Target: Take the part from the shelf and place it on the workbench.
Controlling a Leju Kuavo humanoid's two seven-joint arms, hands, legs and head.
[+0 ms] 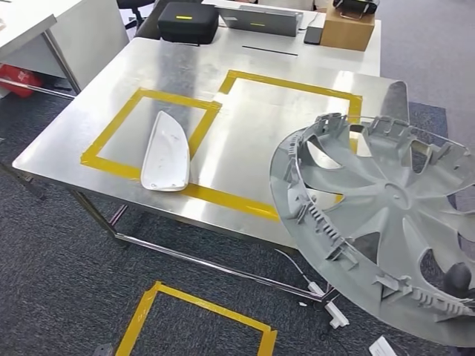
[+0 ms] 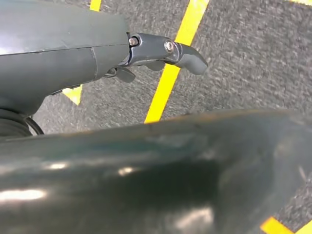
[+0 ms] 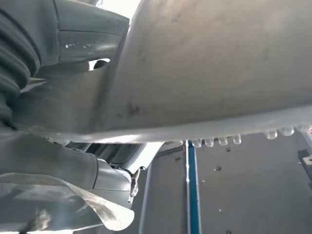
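Gripping the grey wheel cover [image 1: 387, 222] at its near rim, the right hand [image 1: 458, 278] carries it tilted over the workbench [image 1: 252, 148] corner; it may slip or clip the edge. The left hand [image 2: 162, 51] hangs empty, fingers apart.

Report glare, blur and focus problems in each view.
Head view: sharp; soft glare on the steel workbench. Left wrist view: carpet sharp; highlights on dark body. Right wrist view: the grey plastic wheel cover is close and soft; bright blown-out patch above the right hand.
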